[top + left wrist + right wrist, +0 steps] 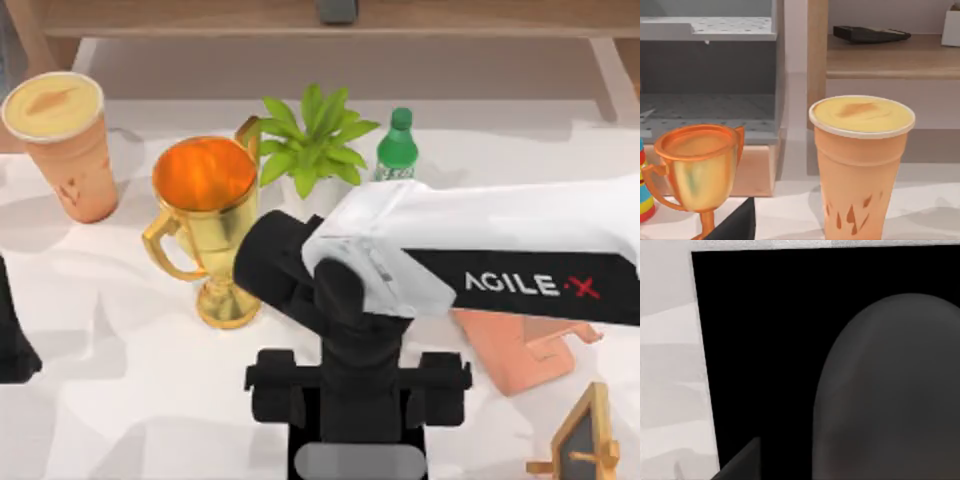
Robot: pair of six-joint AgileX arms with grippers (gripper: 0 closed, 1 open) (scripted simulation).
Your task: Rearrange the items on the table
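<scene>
Your right gripper (356,408) is the one at work. It hangs nose-down over the near middle of the tabletop (120,400), and its jaws are spread wide, one at each end of the black crossbar, with nothing held between them.

The grey computer mouse (360,462) lies straight below that gap, at the near edge of the top view, resting on the small black pad (765,340). In the right wrist view the mouse's rounded back (890,390) bulks large and close, with one corner of the pad and the white tabletop beyond it. So the thing to take is under the jaws, not off to either side, and the coming move is most likely a plain descent with little sideways correction.

What you should check first is the mouse's long axis. Its body runs off the edge in both views, so I cannot tell for sure how it lies against the line of the jaws. The grasp wants the jaws across its narrow width. If they span its length instead, the rounded shell may squirt out as they close.

The tall orange cup (65,140) stands at the far left, well apart from the mouse, with the gold trophy (205,220) between it and the right arm. Your left gripper (10,340) sits parked at the left edge, nearer the cup. Its wrist camera looks straight at the cup (860,165), so I would leave the cup to that arm and the mouse to the right
</scene>
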